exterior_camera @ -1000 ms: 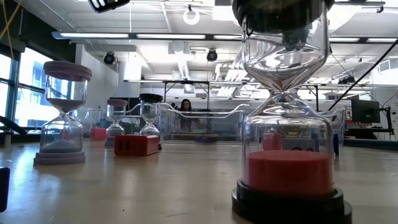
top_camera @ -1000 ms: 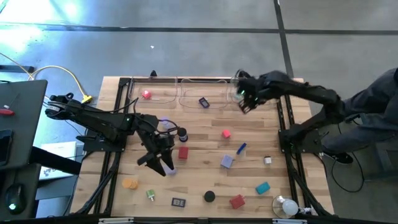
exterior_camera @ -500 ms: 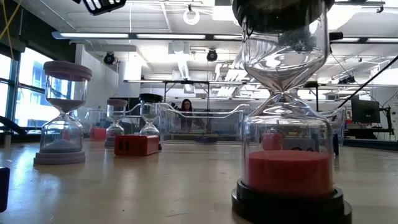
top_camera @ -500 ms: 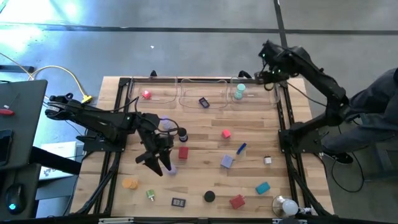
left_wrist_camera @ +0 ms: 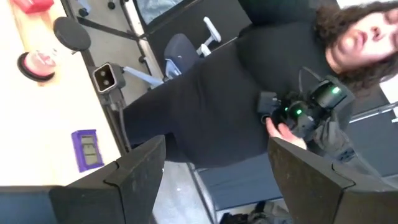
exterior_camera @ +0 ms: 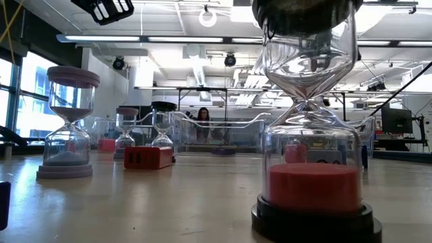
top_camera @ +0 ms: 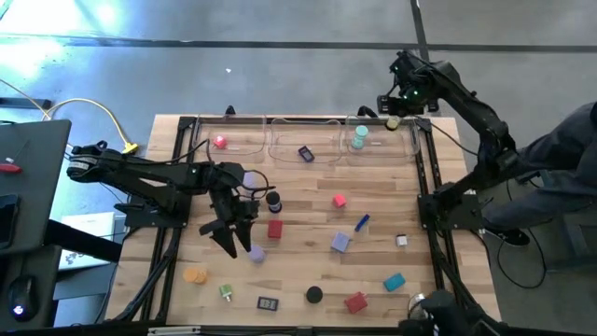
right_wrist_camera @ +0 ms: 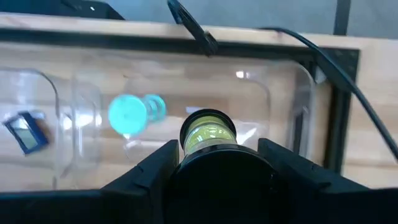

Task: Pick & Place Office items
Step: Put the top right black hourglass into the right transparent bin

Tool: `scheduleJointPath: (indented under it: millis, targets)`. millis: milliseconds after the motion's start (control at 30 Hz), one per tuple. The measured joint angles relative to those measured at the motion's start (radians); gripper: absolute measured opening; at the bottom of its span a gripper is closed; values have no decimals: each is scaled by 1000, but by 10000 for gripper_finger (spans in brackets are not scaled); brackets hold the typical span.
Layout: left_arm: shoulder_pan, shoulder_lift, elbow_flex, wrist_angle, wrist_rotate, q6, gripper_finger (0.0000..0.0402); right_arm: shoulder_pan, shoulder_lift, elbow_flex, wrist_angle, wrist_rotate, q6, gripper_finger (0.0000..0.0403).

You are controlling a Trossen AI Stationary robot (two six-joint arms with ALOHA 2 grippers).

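While the right gripper (right_wrist_camera: 211, 163) is hanging above the clear tray (top_camera: 384, 142) at the far right corner of the counter (top_camera: 308, 196), it is clasping a small hourglass with a black cap and yellow-green sand (right_wrist_camera: 208, 134), which is pointing down toward the tray floor, presumably so that the piece can be lowered inside beside the teal hourglass (right_wrist_camera: 135, 112) already standing there. Farther along the far edge, a neighbouring tray is holding a small blue-framed piece (top_camera: 306, 154), and a pink item (top_camera: 219, 142) is sitting in the tray toward the far left corner, so sorting looks partly done. Over the left half of the counter the left gripper (top_camera: 229, 241) is hovering with its fingers spread and nothing between them, close to a lavender piece (top_camera: 256, 254) and a red block (top_camera: 274, 229), probably lining up its own pick. Many office items are waiting loose on the counter: a black-capped hourglass (top_camera: 272, 199), a blue stick (top_camera: 362, 222), a lavender block (top_camera: 340, 243), a teal piece (top_camera: 394, 281), a black round cap (top_camera: 314, 295) and an orange cap (top_camera: 194, 275) near the near edge
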Motion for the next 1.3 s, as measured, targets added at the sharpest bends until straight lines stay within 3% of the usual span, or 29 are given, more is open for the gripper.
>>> scheduleJointPath:
  millis: [133, 433, 800, 1300]
  targets:
    - [45, 0, 0, 14, -26, 6, 278, -35, 53, 0, 75, -14, -21, 190]
    - [146, 0, 0, 123, -99, -102, 278, -160, 177, 0, 127, -164, -70, 190]
    - [202, 0, -1, 156, -206, -102, 278, -151, 187, 0, 104, -117, -177, 190]
    - [221, 0, -1, 199, -240, -103, 278, -95, 271, 0, 88, -155, -96, 190]
